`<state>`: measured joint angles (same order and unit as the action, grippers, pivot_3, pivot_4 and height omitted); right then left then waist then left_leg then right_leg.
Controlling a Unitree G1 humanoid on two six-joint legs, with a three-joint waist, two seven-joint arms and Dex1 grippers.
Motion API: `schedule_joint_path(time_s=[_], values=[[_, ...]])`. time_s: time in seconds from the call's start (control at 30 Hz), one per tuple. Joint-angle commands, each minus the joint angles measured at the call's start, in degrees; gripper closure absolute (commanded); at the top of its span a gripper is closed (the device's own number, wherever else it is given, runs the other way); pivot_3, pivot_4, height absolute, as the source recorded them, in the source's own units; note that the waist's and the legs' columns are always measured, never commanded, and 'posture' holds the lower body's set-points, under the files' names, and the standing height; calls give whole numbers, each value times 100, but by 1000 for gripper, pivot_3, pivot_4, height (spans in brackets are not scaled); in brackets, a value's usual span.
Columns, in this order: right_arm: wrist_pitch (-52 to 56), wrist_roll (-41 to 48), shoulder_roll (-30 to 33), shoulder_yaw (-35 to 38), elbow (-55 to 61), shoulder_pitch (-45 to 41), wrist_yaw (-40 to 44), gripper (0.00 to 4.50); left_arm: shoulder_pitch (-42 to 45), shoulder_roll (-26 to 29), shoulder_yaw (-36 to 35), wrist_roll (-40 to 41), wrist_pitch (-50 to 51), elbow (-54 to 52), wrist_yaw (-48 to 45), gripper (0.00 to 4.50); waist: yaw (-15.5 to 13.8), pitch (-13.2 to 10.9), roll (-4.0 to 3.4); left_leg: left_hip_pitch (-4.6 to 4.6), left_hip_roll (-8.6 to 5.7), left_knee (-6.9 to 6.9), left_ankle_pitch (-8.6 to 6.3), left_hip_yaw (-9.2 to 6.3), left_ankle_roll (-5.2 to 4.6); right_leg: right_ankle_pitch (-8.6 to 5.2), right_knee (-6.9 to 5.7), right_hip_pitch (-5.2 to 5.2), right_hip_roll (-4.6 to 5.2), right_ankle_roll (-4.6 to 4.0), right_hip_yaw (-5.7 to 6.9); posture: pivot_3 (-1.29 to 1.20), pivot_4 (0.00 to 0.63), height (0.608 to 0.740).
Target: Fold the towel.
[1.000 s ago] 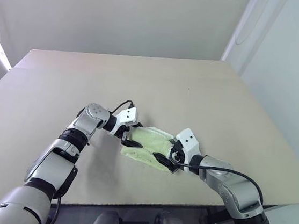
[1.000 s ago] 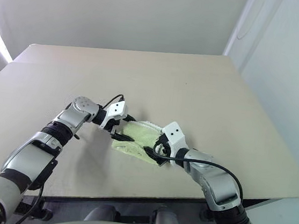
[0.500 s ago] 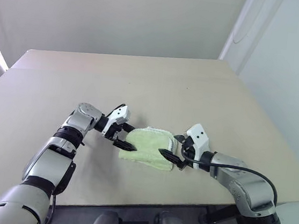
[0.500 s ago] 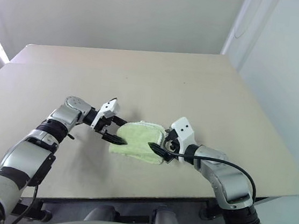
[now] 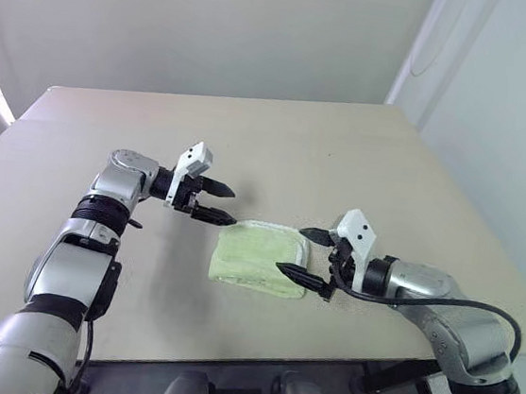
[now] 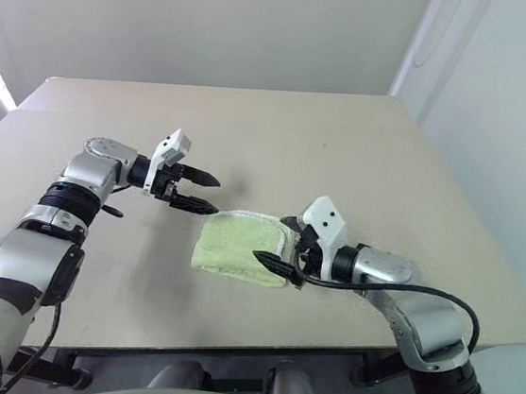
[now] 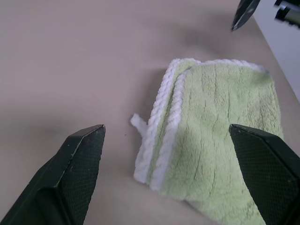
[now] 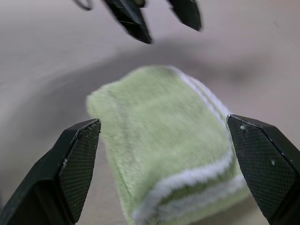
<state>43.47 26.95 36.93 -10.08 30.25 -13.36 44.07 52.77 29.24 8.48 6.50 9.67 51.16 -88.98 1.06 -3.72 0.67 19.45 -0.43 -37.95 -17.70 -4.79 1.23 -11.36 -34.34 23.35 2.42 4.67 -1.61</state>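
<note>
At frame centre, on the beige tabletop [image 5: 362,161], lies the folded pale lime-green terry towel with white stitched edging [image 5: 258,257]. The left tool [image 5: 217,203], fingers spread, hovers upper left of it; the right tool [image 5: 300,253], likewise spread, flanks its right edge, gripping nothing.

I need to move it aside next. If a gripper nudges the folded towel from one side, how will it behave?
The towel is soft terry, so it will likely bunch rather than slide stiffly. Its stacked white-edged layers lie loose and may shift apart or unfold. It looks light, and should neither roll nor tip.
</note>
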Motion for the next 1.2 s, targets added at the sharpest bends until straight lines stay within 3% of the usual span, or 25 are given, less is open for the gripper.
schedule_joint_path(time_s=[0.03, 0.27, 0.5, 1.2], values=[[-420, -461, 252, -571, -38, -232, 415, 0, -188, 239, 66, 9, 236, -560, -233, 46, -2, 0, 0, 0, 0, 0, 0, 0, 0, 0, 1, -1, 0, 0, 0, 0, 0, 740], [-1116, -1278, 76, -1427, -612, -599, 660, 0, -903, 822, 83, 376, 836, -2054, -352, 46, -7, -2, 1, 5, 0, 0, 0, 1, 0, 0, 1, 3, 2, 0, 0, 0, 0, 740], [-1407, -1887, -237, -1809, -1032, -638, 506, 0, -1459, 1072, 10, 579, 1293, -3000, -174, 46, -13, -2, 1, 3, 0, 0, 0, 2, 1, 0, 1, 2, 2, -1, 0, 0, 0, 740], [-2020, -3388, -340, -2158, -1529, -580, 278, 0, -1630, 1144, 62, 810, 1593, -3357, 26, 46, 0, -3, -1, -1, 0, -1, 0, 1, 1, 0, -8, 5, 0, -1, -1, 0, 0, 740]])
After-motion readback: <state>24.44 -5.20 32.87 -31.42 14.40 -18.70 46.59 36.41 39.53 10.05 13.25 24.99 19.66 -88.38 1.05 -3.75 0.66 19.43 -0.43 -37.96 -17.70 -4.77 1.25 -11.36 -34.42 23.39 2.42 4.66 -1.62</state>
